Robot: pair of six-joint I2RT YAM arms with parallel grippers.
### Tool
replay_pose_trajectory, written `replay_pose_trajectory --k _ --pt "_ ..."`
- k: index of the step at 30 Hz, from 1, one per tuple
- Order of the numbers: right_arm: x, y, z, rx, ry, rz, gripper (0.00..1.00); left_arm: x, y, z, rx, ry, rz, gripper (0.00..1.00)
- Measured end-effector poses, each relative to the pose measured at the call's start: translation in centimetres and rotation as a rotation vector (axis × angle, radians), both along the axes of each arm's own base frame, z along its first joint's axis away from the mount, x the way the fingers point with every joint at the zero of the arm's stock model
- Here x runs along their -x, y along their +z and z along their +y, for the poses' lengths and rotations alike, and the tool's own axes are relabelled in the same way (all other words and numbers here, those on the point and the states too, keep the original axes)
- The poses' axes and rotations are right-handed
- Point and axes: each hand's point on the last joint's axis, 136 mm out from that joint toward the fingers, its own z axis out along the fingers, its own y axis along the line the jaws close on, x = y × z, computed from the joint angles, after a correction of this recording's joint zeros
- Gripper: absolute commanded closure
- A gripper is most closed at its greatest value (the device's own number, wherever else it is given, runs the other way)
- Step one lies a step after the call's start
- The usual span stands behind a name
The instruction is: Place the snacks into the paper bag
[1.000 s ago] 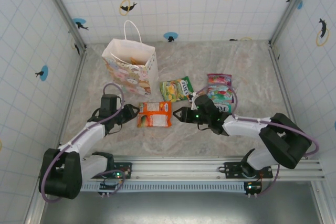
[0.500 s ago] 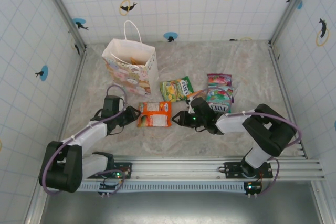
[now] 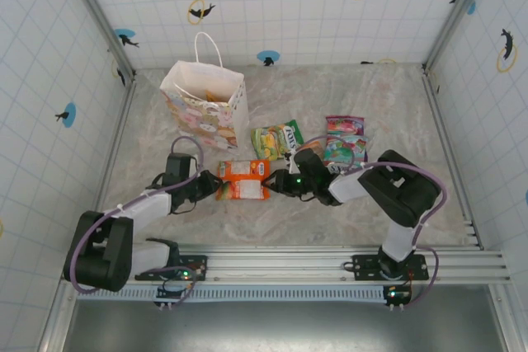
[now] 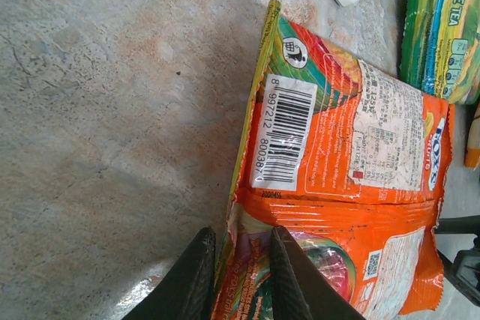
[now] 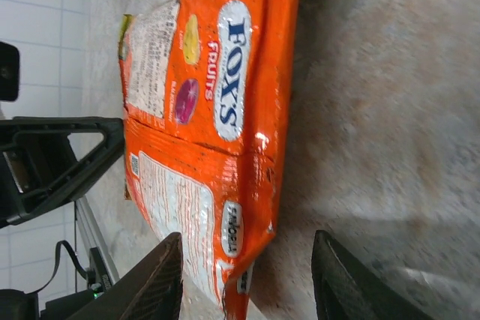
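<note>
Both arms have drawn in on the orange packet from either side, and the left gripper has narrowed while the right one has kept its gap. The left fingers now stand close together with the packet's near edge between them, but whether they are actually pinching it I cannot tell. The right gripper is plainly open, its fingers straddling the opposite end of the packet without closing on it. The wrist views suggest one orange wrapper rather than two lying together. The packet lies flat on the table, between the two grippers and just in front of the paper bag, which stands upright to the back left. A green packet lies beside the bag, with a pink one and a teal one further right. Something orange shows inside the bag, so I judge the job begun, with at least four packets left.
</note>
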Motion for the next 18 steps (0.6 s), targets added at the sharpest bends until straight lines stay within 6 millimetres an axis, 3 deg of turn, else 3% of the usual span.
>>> replay_pose_trajectory --k 12,18 --pt "-0.7 0.0 2.3 -0.103 0.038 0.037 0.57 -0.3 -0.8 -0.9 0.009 -0.028 0.001 0.82" --pt "-0.7 -0.2 2.9 -0.132 0.038 0.065 0.67 -0.4 -0.8 -1.1 0.013 -0.035 -0.004 0.83"
